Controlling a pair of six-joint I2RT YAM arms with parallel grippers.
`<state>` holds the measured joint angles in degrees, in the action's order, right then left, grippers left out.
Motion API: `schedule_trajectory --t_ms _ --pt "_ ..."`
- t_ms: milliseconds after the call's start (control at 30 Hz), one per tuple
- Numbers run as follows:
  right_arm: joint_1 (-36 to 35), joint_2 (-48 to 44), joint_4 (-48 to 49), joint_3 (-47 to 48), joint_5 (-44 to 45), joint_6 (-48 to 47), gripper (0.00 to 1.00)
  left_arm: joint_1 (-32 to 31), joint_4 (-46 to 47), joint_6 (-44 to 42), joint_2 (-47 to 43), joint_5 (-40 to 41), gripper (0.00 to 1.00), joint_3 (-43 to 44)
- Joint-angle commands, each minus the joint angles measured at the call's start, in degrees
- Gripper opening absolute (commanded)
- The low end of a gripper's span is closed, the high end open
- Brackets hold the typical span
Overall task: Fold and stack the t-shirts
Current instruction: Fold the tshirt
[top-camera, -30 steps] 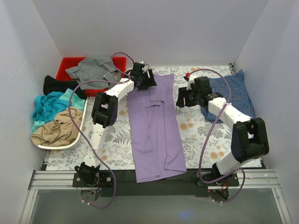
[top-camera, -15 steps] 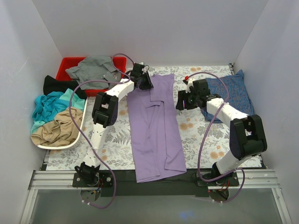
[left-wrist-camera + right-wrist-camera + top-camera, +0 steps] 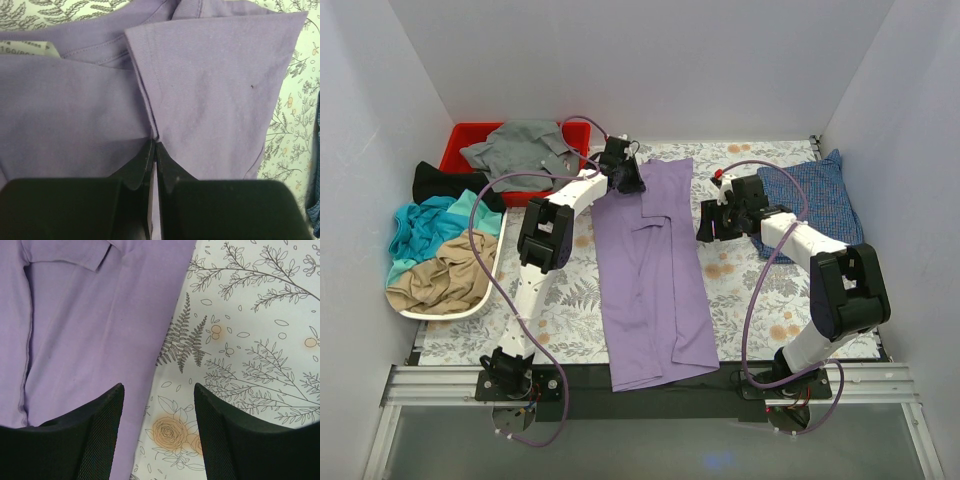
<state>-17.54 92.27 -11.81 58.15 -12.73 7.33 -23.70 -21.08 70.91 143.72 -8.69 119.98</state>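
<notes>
A lavender t-shirt (image 3: 650,280) lies lengthwise down the middle of the floral table cover, its sides folded inward. My left gripper (image 3: 623,178) is at the shirt's far left end and is shut, pinching a fold of the lavender cloth (image 3: 215,90) at its tips (image 3: 154,141). My right gripper (image 3: 706,222) hovers open over the shirt's right edge (image 3: 90,330), one finger (image 3: 100,425) above the cloth and the other above the table cover, with nothing between them (image 3: 157,387). A blue checked t-shirt (image 3: 820,200) lies folded at the far right.
A red bin (image 3: 465,135) at the back left holds a grey t-shirt (image 3: 520,150). A black t-shirt (image 3: 445,182) lies beside it. Teal (image 3: 425,225) and tan (image 3: 440,280) t-shirts sit piled in a white basket (image 3: 492,270) on the left. White walls enclose the table.
My left gripper has shut on the lavender t-shirt's far end. My right gripper has shifted slightly down and left toward the shirt's right edge, still open.
</notes>
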Motion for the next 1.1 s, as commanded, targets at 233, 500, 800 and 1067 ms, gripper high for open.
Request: schedule_trajectory --t_ms 233,500,800,1067 --pt "0.1 -0.1 1.9 -1.1 -0.4 0.2 0.63 -0.1 0.4 0.1 -11.5 7.6 0.00 -5.9" --pt "0.1 0.4 2.1 -1.5 -0.6 0.2 0.63 0.0 4.2 1.2 -16.4 11.6 0.00 -12.3" --pt "0.1 0.9 2.1 -1.5 -1.8 0.4 0.62 0.1 -0.1 1.2 -16.3 13.1 0.00 -13.5" --pt "0.1 -2.4 0.2 -2.3 -0.3 0.1 0.63 0.2 -7.7 1.1 -13.2 12.2 0.85 -6.8"
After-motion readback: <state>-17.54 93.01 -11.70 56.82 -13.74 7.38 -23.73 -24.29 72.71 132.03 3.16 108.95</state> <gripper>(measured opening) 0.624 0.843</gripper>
